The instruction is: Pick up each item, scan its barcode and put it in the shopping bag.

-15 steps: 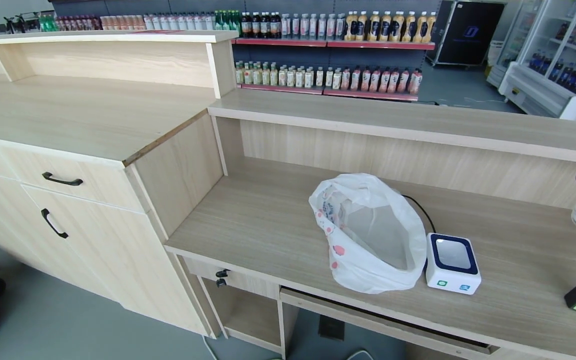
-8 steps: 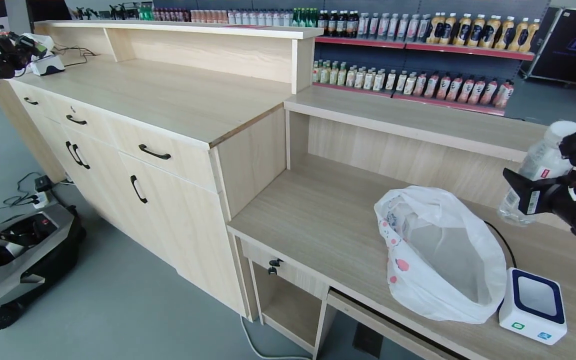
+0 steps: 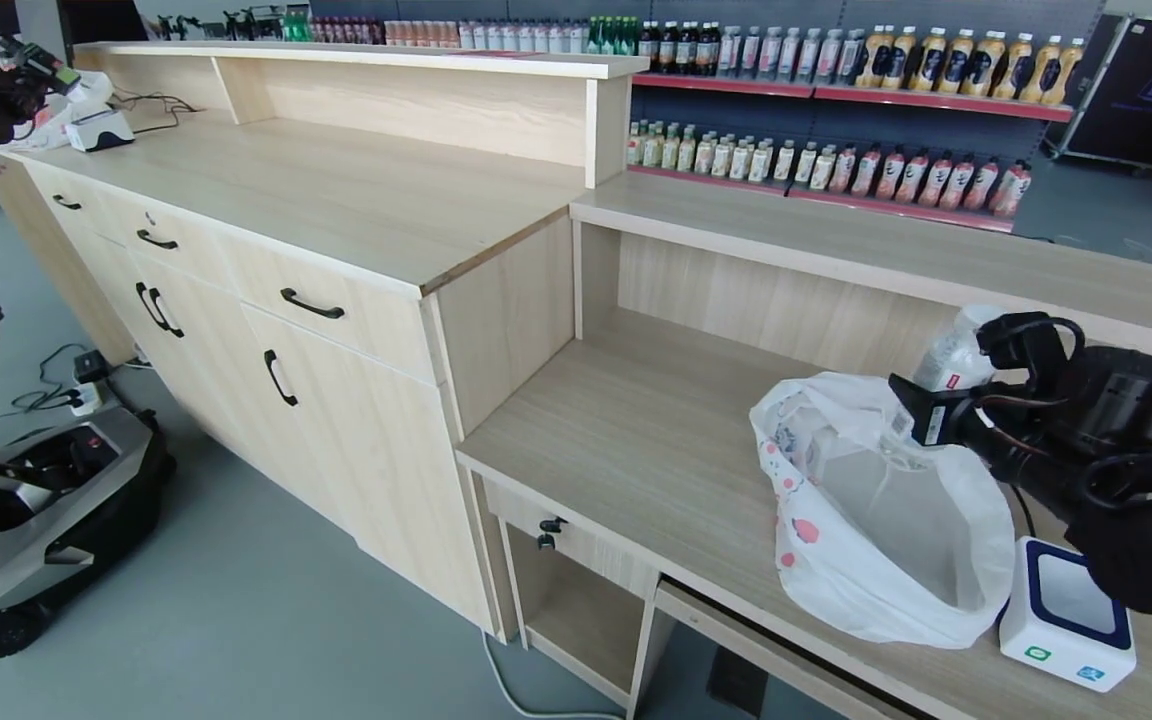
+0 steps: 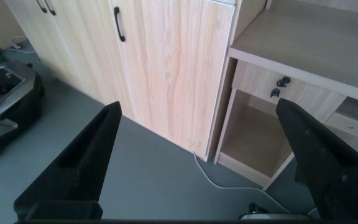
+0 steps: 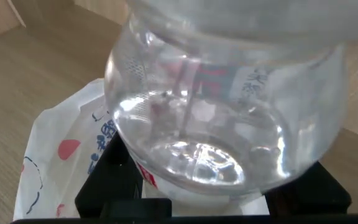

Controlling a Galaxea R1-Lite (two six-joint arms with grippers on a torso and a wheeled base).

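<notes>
Right gripper (image 3: 934,400) is clamped on a clear plastic bottle (image 3: 948,352) with a white wrap and a small red mark, holding it tilted above the far rim of the white plastic shopping bag (image 3: 876,530) with pink spots. The right wrist view looks down onto the bottle's rounded clear base (image 5: 216,130), with the bag's printed plastic (image 5: 67,155) below and beside it.

Half a second ago the same arm held the bottle higher and farther to the robot's right, over the back of the light wooden counter (image 3: 656,440) and well apart from the bag. It has since swung in and come down, so the bottle now hangs at the bag's open mouth. The bag and the white box scanner (image 3: 1066,622) with the dark-blue framed window lie as they did, the scanner just beside the bag.

Judging by this, the scan step for the bottle is likely over and bagging is in hand; what remains is to lower the bottle past the rim and let go. The thin rim may fold under the bottle.

Left gripper (image 4: 197,155) hangs low over the grey floor with its two black fingers spread wide, holding nothing.
</notes>
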